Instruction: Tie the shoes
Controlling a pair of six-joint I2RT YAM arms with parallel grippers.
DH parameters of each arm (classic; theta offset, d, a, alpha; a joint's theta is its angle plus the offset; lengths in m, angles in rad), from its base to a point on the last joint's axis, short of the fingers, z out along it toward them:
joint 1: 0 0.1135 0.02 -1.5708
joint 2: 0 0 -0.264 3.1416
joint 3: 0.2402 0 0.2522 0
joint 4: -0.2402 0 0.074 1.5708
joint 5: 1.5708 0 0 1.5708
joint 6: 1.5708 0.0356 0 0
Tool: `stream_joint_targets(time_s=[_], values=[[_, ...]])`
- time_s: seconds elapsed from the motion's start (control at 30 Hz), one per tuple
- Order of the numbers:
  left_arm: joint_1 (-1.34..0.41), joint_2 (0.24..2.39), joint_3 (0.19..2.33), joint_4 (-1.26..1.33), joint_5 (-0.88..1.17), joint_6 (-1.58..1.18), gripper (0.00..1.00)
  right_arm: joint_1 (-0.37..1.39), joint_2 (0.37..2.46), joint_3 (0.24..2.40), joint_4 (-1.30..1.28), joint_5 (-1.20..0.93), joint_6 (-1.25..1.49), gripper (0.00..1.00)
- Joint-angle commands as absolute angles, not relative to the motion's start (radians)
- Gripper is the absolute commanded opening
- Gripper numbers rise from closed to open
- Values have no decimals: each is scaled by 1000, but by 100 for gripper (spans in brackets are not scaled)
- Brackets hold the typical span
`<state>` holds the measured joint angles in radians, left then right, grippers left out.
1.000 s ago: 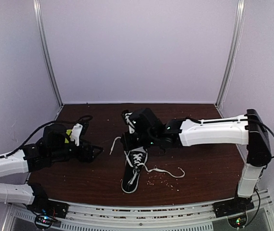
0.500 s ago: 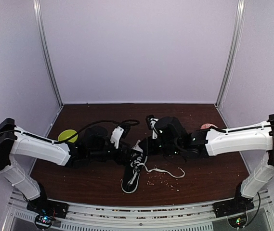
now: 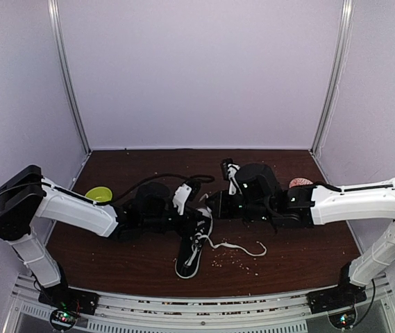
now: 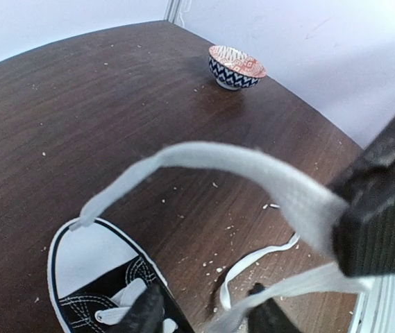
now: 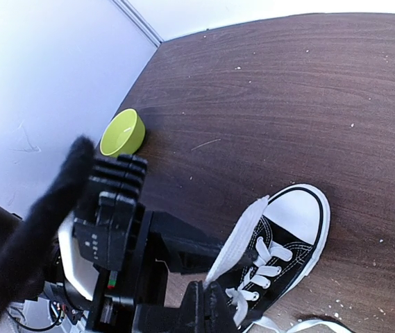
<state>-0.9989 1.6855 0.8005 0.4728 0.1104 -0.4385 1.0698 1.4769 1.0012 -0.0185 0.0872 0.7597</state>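
The black shoe (image 3: 191, 248) with white toe cap lies mid-table, toe away from the arms. My right gripper (image 3: 214, 205) hovers just right of its toe, shut on a white lace (image 5: 242, 243) that rises from the eyelets. In the left wrist view that lace (image 4: 253, 166) arches up into the right gripper's black fingers (image 4: 384, 208). My left gripper (image 3: 196, 220) reaches in from the left over the shoe (image 4: 93, 277). Its jaws stand apart, and a lace strand (image 4: 308, 281) runs down between its fingertips (image 4: 145, 312). Another lace end (image 3: 242, 247) trails right across the table.
A lime-green bowl (image 3: 98, 195) sits at the left behind my left arm. At the right, behind my right arm, stands a small patterned bowl (image 3: 298, 183), which also shows as a bowl (image 4: 235, 66) in the left wrist view. Pale crumbs (image 3: 228, 260) dot the brown table near the heel.
My left arm swung in from the far left to the shoe and its jaws narrowed. My right gripper drew back to the right, still shut on the lace.
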Motion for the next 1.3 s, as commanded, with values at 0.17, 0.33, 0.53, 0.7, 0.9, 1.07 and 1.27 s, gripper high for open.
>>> stream_joint_targets(time_s=[0.17,0.33,0.53,0.7,0.9,1.07,1.27], values=[[-1006,1682,820,522,92,-475,0,1067,1457,1007,-86,178,724,0],[-1006,1608,777,474,12,-527,0,1038,1547,1120,-219,282,626,0],[-1005,1600,805,306,-98,-577,0,1001,1634,1205,-283,267,581,41],[-995,1600,789,263,-120,-623,0,982,1515,1086,-315,309,613,60],[-979,1602,796,266,-13,-608,0,957,1298,831,-435,400,742,63],[-980,1640,810,257,35,-595,0,929,1159,590,-409,345,867,60],[-980,1616,808,245,37,-581,0,922,1186,536,-382,305,903,53]])
